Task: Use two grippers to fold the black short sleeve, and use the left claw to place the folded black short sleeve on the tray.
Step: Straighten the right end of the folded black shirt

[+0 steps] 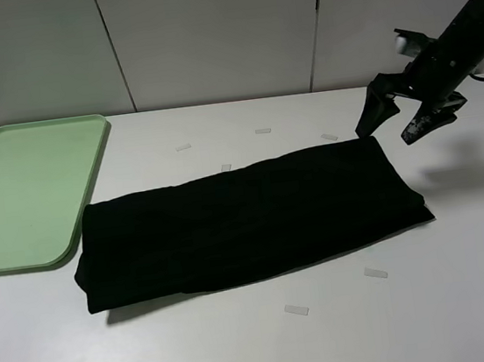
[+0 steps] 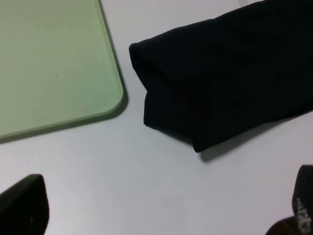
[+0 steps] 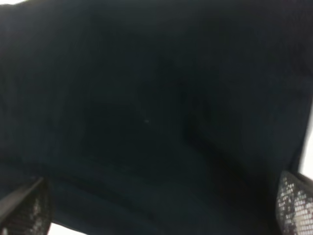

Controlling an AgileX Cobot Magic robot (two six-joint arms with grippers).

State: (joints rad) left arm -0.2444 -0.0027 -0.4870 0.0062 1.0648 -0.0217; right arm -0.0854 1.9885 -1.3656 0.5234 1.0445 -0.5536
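The right gripper, jaws spread wide and holding nothing, hangs by the far right corner of the black short sleeve. The left gripper is likewise spread and empty, over bare white table near the garment's left end. The black short sleeve lies folded into a long band across the table. Its left end is just beside the pale green tray, not touching it.

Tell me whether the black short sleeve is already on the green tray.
No, the black short sleeve lies on the white table beside the green tray.
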